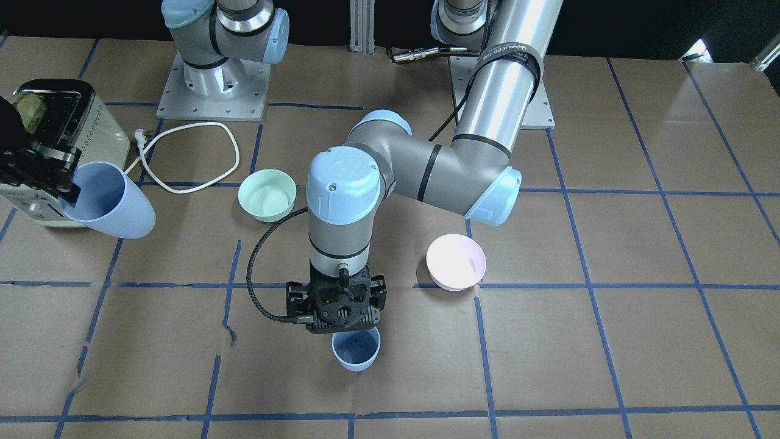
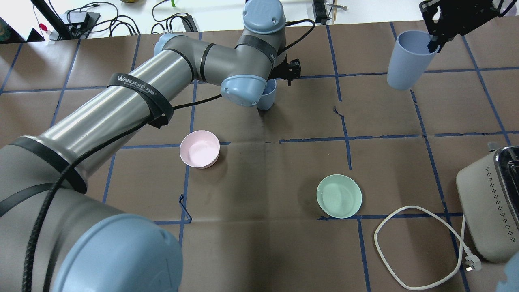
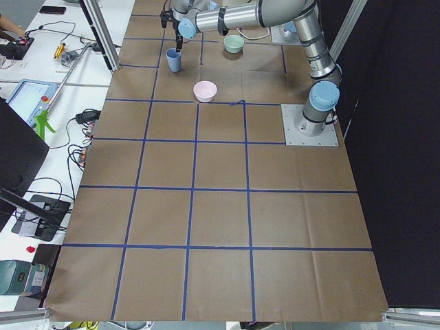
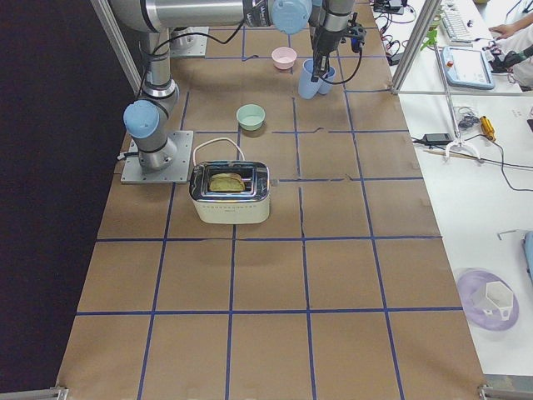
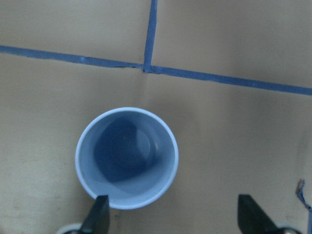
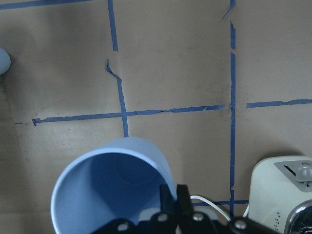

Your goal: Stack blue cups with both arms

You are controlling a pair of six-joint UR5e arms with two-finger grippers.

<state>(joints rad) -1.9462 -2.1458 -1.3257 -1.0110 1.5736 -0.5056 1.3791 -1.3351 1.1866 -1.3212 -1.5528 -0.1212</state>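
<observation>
Standing cup point(image 5: 126, 163): upright and empty on the counter point(image 1: 609, 305), directly under my left gripper point(image 5: 173, 217).
Left gripper: jaws spread wide, holding nothing; both fingertips are above the rim.
Lifted cup point(image 6: 109, 190): tilted, off the counter, near the toaster point(image 1: 61, 146).
Right gripper point(image 6: 176, 202): clamped on that cup's rim wall.
Handling: I'd judge it light, smooth plastic that is slippery, tips easily and has walls that flex.
Hold: I'd pinch the wall at the rim, gently.

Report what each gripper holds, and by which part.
Right gripper: a blue cup, pinched at its rim, one finger inside. Left gripper: nothing; it is open over the other blue cup.
</observation>
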